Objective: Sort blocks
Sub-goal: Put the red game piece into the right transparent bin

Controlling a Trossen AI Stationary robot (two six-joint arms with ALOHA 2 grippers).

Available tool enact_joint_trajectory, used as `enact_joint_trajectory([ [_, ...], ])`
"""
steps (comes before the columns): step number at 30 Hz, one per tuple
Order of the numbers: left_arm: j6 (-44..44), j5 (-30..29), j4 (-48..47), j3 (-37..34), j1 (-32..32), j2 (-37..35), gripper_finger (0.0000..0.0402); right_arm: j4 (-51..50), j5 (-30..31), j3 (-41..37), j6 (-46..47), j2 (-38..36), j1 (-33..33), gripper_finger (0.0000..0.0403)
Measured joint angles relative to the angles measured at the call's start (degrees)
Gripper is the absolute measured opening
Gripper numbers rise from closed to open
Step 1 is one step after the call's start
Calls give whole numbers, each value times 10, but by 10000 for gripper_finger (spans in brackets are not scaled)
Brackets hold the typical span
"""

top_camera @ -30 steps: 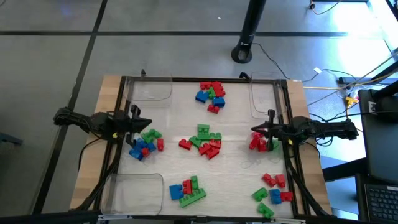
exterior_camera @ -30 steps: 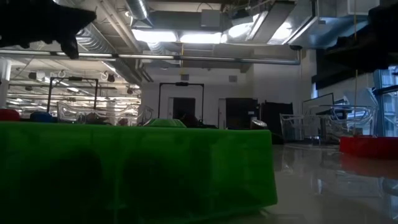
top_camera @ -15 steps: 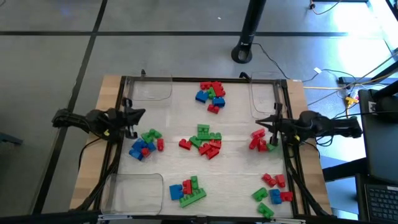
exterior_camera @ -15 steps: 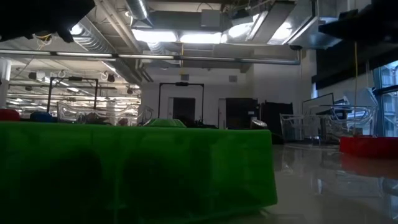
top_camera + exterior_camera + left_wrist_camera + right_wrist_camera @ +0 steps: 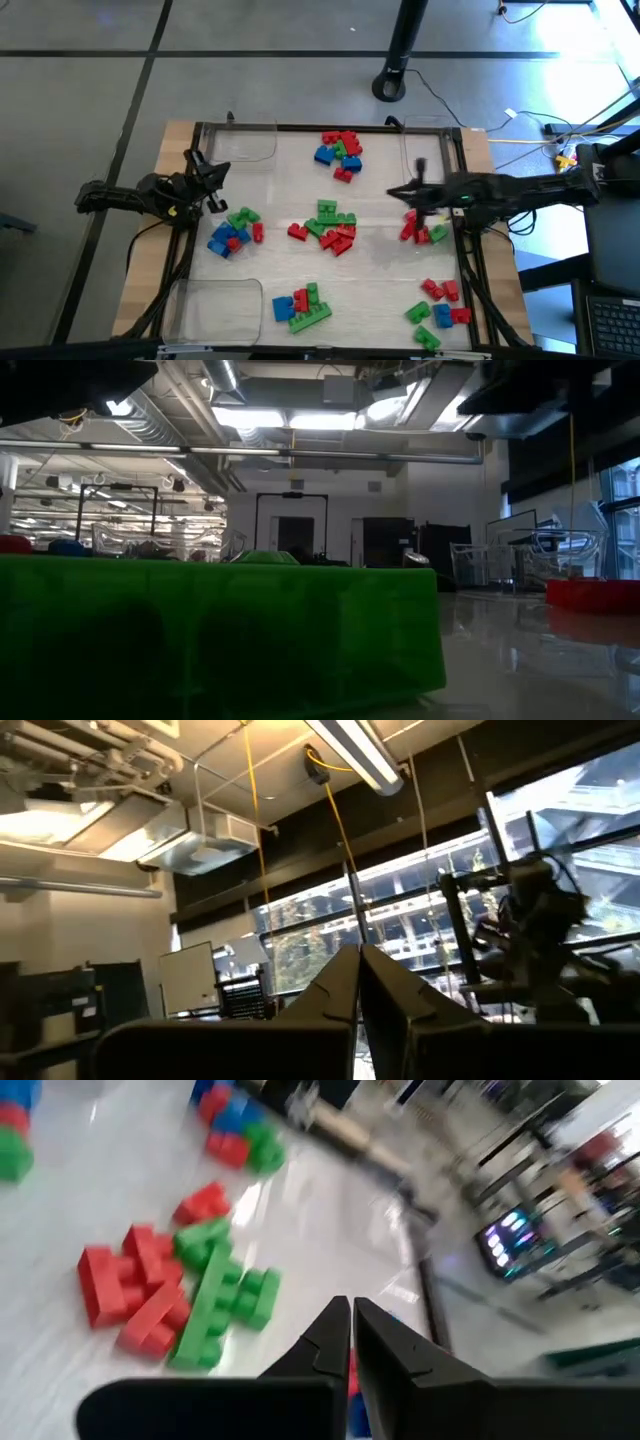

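Red, green and blue blocks lie in loose piles on the white table: far middle [image 5: 340, 152], centre [image 5: 326, 225], left [image 5: 232, 230], near middle [image 5: 300, 306], right [image 5: 422, 230] and near right [image 5: 440, 305]. My left gripper [image 5: 222, 168] is shut and empty at the table's left side, beyond the left pile, tipped up toward the room [image 5: 358, 955]. My right gripper [image 5: 392, 193] is shut and empty, raised over the table between the centre pile and the right pile. Its wrist view looks down on the centre pile [image 5: 170, 1295] past the shut fingertips [image 5: 351, 1308].
Clear plastic trays stand at the far left [image 5: 240, 146], far right [image 5: 425, 152] and near left [image 5: 215, 300] corners. A dark frame [image 5: 300, 128] runs around the table. In the low view a green block [image 5: 220, 630] fills the foreground and a red one [image 5: 592, 595] lies at right.
My right gripper has risen from beside the right pile and reached out toward the table's middle, staying shut. My left gripper has tipped upward and rolled at the table's left side, shifting a little toward the far edge, still shut. No block has moved.
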Motion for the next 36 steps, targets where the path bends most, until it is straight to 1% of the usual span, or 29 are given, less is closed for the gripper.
enact_joint_trajectory([
  [3, -7, 0, 5, 0, 2, -3, 4, 2, -14, 43, -1, 83, 0, 21],
  [8, -15, 0, 2, 0, 2, 0, 4, 0, -71, 112, -2, 209, 0, 21],
  [12, -24, 0, 2, 0, 2, 0, 4, 3, -116, 150, -2, 290, 1, 21],
  [16, -44, 0, 2, 0, 2, -1, 4, 0, -115, 173, -2, 358, 0, 21],
  [19, -46, 0, 3, 0, 2, -1, 4, -4, -114, 191, -2, 394, 0, 21],
  [21, -46, 0, 4, 0, 2, -1, 4, -19, -123, 203, -2, 413, 0, 29],
  [24, -46, 0, 5, 0, 2, -1, 4, -55, -141, 220, 5, 434, 7, 63],
  [26, -46, 0, 6, 0, 2, -1, 4, -81, -144, 225, 12, 443, 14, 100],
  [31, -49, 0, 5, 0, 2, -1, 4, -105, -139, 225, 18, 462, 26, 197],
  [33, -56, 0, 5, 0, 2, -1, 4, -104, -117, 225, 19, 471, 26, 226],
  [35, -62, 0, 6, 0, 2, -1, 4, -96, -71, 225, 23, 480, 27, 247],
  [36, -68, 0, 9, 0, 2, -1, 4, -97, -57, 225, 32, 483, 27, 254],
])
